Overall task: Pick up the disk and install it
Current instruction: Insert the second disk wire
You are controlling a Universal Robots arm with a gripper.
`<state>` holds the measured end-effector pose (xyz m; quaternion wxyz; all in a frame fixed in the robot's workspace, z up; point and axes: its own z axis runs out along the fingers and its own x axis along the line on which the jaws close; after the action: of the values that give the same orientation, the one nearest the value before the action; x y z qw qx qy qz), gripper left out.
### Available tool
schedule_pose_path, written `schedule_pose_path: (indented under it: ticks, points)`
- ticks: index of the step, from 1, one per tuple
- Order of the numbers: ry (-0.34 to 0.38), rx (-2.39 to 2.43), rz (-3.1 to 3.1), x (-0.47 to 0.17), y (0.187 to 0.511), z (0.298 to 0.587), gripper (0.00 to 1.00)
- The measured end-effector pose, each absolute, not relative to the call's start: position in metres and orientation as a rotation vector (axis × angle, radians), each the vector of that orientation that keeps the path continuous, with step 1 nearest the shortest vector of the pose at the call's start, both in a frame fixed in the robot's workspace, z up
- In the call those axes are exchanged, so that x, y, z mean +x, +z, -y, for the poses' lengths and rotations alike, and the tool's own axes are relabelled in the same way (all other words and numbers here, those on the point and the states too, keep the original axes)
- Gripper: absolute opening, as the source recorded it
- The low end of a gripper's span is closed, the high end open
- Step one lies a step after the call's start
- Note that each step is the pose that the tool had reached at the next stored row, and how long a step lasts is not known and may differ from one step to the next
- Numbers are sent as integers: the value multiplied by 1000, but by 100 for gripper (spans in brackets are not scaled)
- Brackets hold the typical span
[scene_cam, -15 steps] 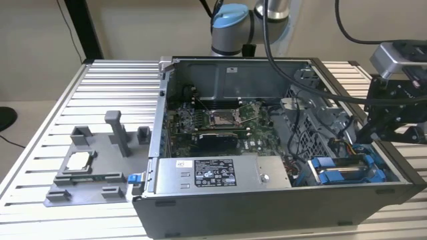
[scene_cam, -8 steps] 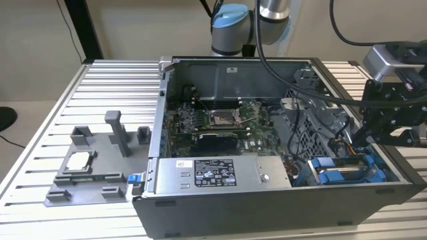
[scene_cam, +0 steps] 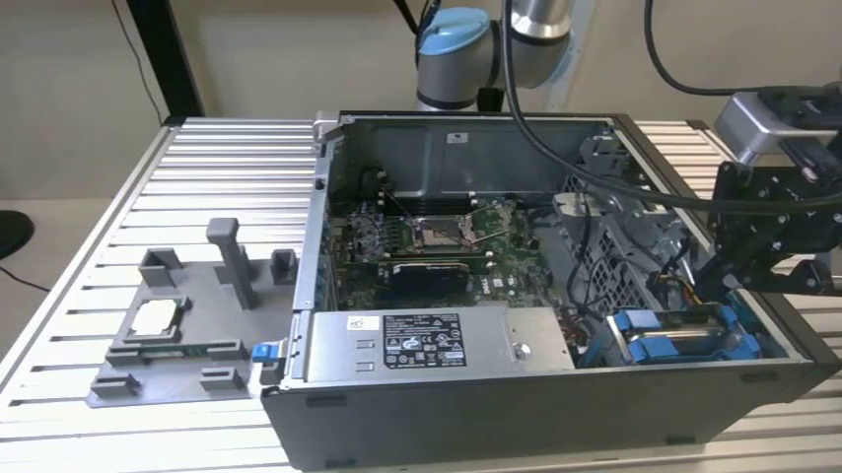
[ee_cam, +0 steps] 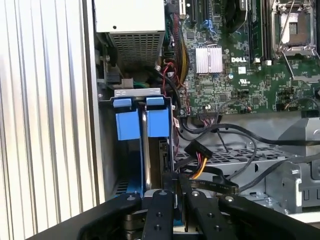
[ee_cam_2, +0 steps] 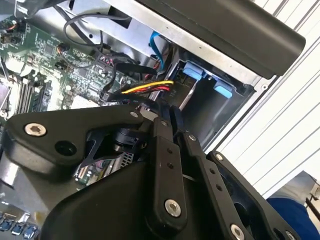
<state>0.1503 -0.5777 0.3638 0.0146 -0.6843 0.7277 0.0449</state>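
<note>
The disk (scene_cam: 668, 342) stands on edge in the drive bay at the near corner of the open computer case (scene_cam: 526, 414), on the exterior view's right. Its blue frame (ee_cam: 159, 122) and a strip of silver metal (ee_cam: 144, 150) show in the first wrist view, and blue tabs (ee_cam_2: 192, 71) show in the second wrist view. My gripper (scene_cam: 732, 286) hangs just above and behind that bay. Its black fingers (ee_cam: 161, 215) are pressed together in both wrist views, with the tips (ee_cam_2: 172, 117) close to the yellow and red cable plug (ee_cam_2: 147, 89). Nothing is held between them.
A long grey power supply box (scene_cam: 435, 340) lies along the case's front. The motherboard (scene_cam: 435, 236) with an open processor socket sits behind it. Black cables (ee_cam: 220, 145) cross beside the bay. A grey fixture (scene_cam: 172, 345) with a small silver chip (scene_cam: 156, 317) rests on the slatted table (scene_cam: 224, 168).
</note>
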Motion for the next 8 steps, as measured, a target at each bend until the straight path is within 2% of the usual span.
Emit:
schedule_pose_path:
  ticks: [8]
  points:
    - [108,-2127,-2241,137,362,581,0]
